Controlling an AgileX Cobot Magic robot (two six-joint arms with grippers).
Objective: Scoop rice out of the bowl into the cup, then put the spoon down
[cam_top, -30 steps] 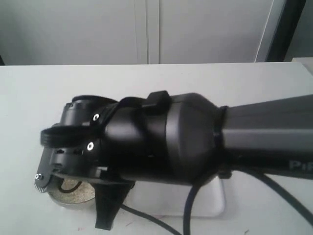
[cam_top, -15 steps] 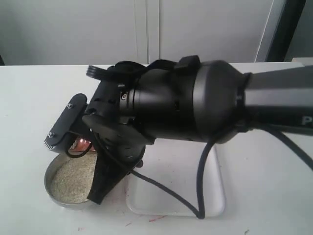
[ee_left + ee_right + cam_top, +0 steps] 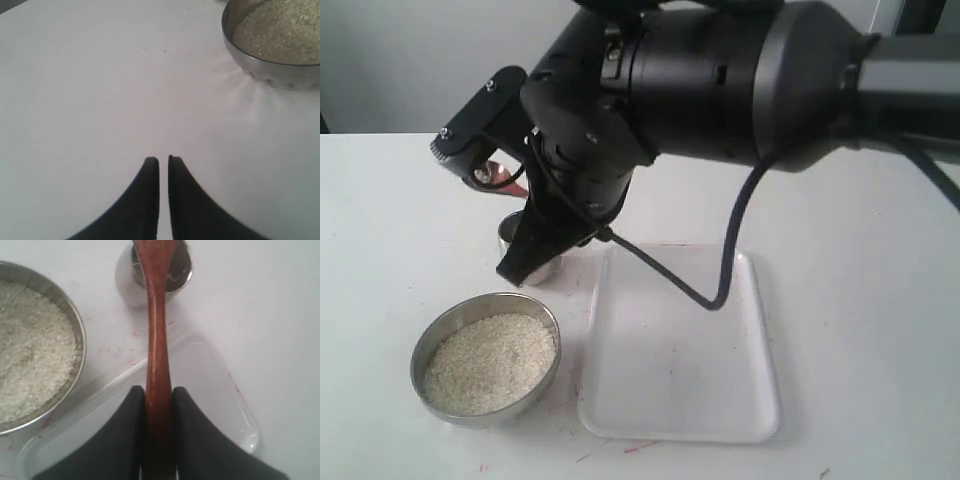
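Right fingers [image 3: 136, 402] pinching spoon [image 3: 156, 315] handle; spoon head hovering over cup [image 3: 125, 282] mouth, straight ahead of fingertips. Bowl [image 3: 81, 347] of rice [image 3: 30, 355] sitting beside fingers. Left fingers [image 3: 150, 192] nearly pressed together, empty. Likely pouring: tilting slowly, centring head, avoiding tabletop [image 3: 100, 90] spill.

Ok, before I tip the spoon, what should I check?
1. Grip: dark reddish-brown wooden spoon clamped between right fingers: ok.
2. Aim: spoon head over the small shiny steel cup, by the right wrist view: ok.
3. Load on the spoon: cannot tell, its head is cropped.
4. Cup upright: ok.
5. Supply: off-white rice in the wide brushed-steel bowl: ok.
6. Clearance: left fingers shut, empty, apart from the bowl: ok.
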